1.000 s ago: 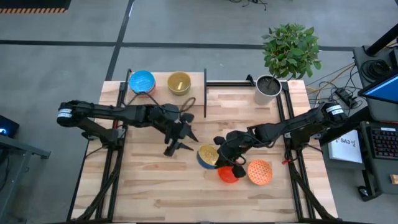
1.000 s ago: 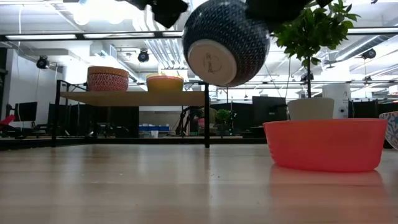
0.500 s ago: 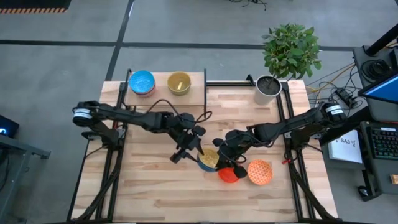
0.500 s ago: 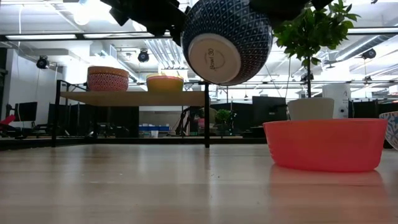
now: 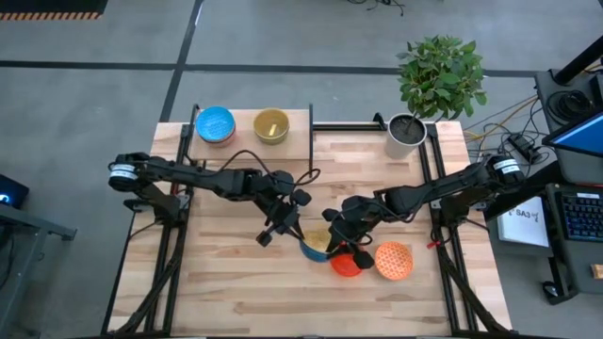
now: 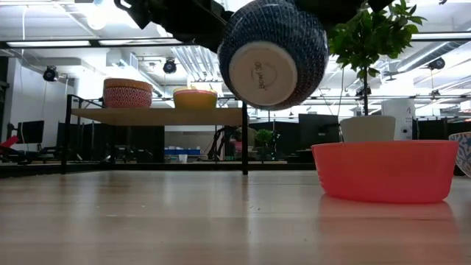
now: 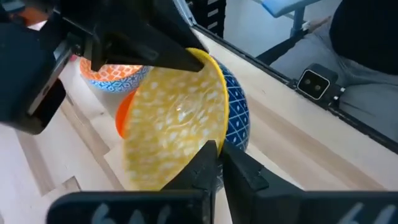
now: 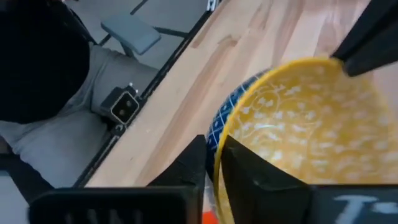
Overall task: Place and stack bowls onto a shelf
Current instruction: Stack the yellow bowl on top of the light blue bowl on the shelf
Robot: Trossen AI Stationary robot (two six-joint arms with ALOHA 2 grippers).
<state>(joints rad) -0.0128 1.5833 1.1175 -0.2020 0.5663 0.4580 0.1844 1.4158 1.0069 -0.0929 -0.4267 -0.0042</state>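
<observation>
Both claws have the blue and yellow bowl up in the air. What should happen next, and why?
Probably the right gripper should let go. It and the left gripper both pinch the rim of the bowl in mid-air, and the shelf is on the left arm's side.

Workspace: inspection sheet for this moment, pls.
Surface: light wooden tabletop, bare over most of its left half.
Job's things: blue-white patterned bowl with yellow inside held tilted in the air; red-orange bowl and speckled orange bowl on the table; light blue bowl and yellow bowl on the light-wood shelf.
Clutter: white plant pot with a green plant.
Grippers: right gripper starting to open on the patterned bowl's rim; left gripper closing on the same rim.
Cables: bundle off the table's right side.
Surroundings: desk with keyboard.
</observation>
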